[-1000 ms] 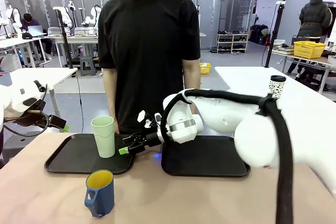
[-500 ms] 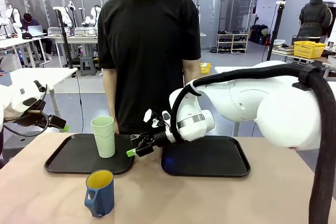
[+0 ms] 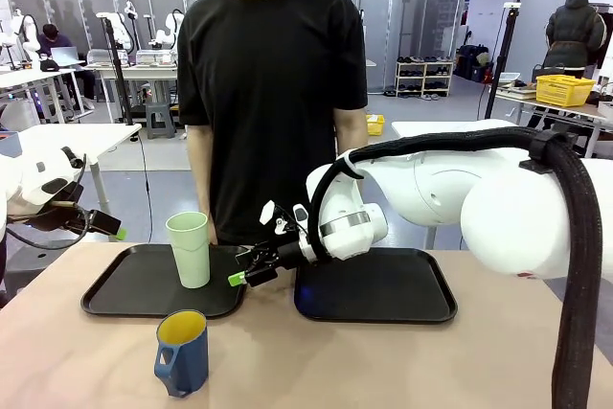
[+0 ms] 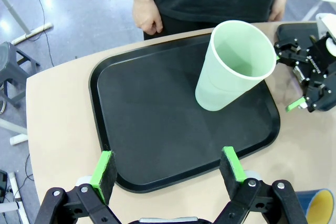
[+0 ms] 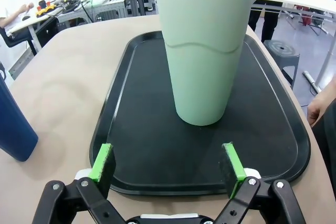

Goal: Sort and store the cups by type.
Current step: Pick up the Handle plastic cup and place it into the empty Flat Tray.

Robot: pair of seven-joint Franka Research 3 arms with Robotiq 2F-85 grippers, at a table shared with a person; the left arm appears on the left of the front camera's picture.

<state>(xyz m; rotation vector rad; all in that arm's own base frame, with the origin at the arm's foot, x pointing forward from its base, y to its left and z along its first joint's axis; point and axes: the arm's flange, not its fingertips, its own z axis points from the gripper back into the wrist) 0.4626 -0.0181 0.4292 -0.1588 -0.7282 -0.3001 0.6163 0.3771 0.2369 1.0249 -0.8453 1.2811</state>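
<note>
Two cups sit apart, the pale green tumbler (image 3: 190,249) upright on the left tray (image 3: 124,292) near the bench's (image 3: 335,361) far edge, probably its sorted spot, the blue mug (image 3: 182,352) on bare bench by the near edge, with the right pincer (image 3: 241,273) and left pincer (image 4: 167,161) both spread, empty.

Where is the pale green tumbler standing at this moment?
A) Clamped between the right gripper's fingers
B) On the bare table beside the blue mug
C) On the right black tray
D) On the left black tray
D: the pale green tumbler stands upright on the left black tray, in front of the open right gripper and not touched by it.
</note>
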